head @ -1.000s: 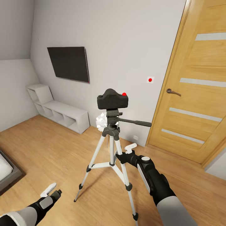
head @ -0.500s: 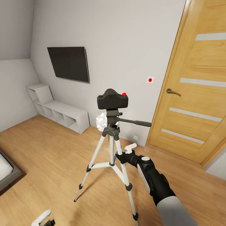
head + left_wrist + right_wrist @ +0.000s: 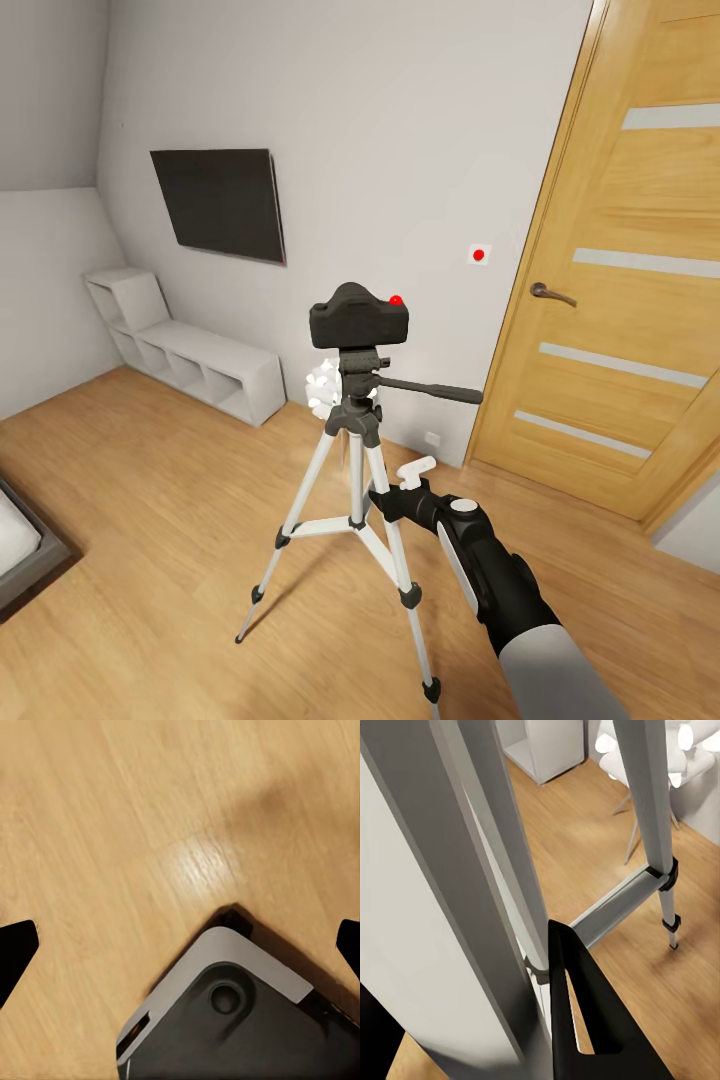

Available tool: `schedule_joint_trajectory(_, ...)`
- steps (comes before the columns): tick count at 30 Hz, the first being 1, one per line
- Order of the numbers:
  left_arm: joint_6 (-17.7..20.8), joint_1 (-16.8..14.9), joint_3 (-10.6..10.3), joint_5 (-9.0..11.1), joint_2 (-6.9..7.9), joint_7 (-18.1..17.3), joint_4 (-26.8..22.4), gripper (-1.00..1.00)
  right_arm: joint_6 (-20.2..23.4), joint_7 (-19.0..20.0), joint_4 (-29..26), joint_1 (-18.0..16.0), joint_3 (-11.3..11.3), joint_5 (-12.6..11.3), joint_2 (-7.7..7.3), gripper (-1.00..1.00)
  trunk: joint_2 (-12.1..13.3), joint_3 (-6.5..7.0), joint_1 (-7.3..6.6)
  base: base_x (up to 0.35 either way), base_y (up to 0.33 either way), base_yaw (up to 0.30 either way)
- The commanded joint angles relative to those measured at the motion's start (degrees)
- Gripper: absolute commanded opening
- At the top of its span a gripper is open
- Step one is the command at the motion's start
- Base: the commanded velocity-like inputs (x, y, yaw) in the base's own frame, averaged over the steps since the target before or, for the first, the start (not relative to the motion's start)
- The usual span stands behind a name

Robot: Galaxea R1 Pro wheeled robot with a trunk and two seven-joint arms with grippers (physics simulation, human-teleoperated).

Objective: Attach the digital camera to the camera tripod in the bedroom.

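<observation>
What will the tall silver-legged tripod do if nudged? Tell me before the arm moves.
The tall silver-legged camera tripod probably tips rather than slides: the chunky black digital camera sits high on thin legs. Its splayed feet and cross braces likely resist light bumps. The right gripper is beside a leg, so contact looks easy.

Bedroom — bed (wall TV)

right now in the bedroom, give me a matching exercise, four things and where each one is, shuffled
Things:
1. digital camera
2. pan handle
3. white cube shelves
4. right gripper

Places:
a. low beside the tripod's near leg
b. along the wall under the dark wall panel
c. on top of the camera tripod
d. sticking out from the tripod head toward the oak door

Pairs: 1-c, 2-d, 3-b, 4-a
</observation>
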Motion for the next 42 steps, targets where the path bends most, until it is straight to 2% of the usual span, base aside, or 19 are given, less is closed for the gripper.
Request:
schedule_joint_trajectory(1,-0.1,0.2,-0.5,0.3,-0.10,0.3,0.0,1.00,0.3,0.4,0.2,0.0,-0.1,0.8,0.03,-1.00,-0.1,-0.12,0.04,0.000,0.000,0.000)
schedule_joint_trajectory(3,0.0,0.6,-0.5,0.2,-0.42,0.4,0.0,1.00,0.4,0.4,0.2,0.0,-0.1,0.8,0.03,-1.00,-0.1,-0.12,0.04,0.000,0.000,0.000)
schedule_joint_trajectory(10,1.1,4.0,-0.5,0.0,-3.37,0.6,0.0,1.00,0.4,0.4,0.2,0.0,0.0,0.7,0.03,-1.00,-0.1,-0.12,0.04,0.000,0.000,0.000)
schedule_joint_trajectory(16,1.1,7.1,-0.5,-0.1,-4.23,0.4,0.0,1.00,0.5,0.5,0.2,0.0,-0.1,0.8,0.03,-1.00,-0.1,-0.12,0.04,0.000,0.000,0.000)
schedule_joint_trajectory(26,1.5,8.4,-0.5,-0.2,-4.53,0.0,0.0,1.00,0.6,0.5,0.2,0.0,-0.1,0.8,0.03,-1.00,-0.1,-0.12,0.04,0.000,0.000,0.000)
schedule_joint_trajectory(42,1.6,8.6,-0.5,-0.3,-4.53,-0.2,0.0,1.00,0.5,0.5,0.2,0.0,-0.1,0.9,0.03,-1.00,-0.1,-0.12,0.04,0.000,0.000,0.000)
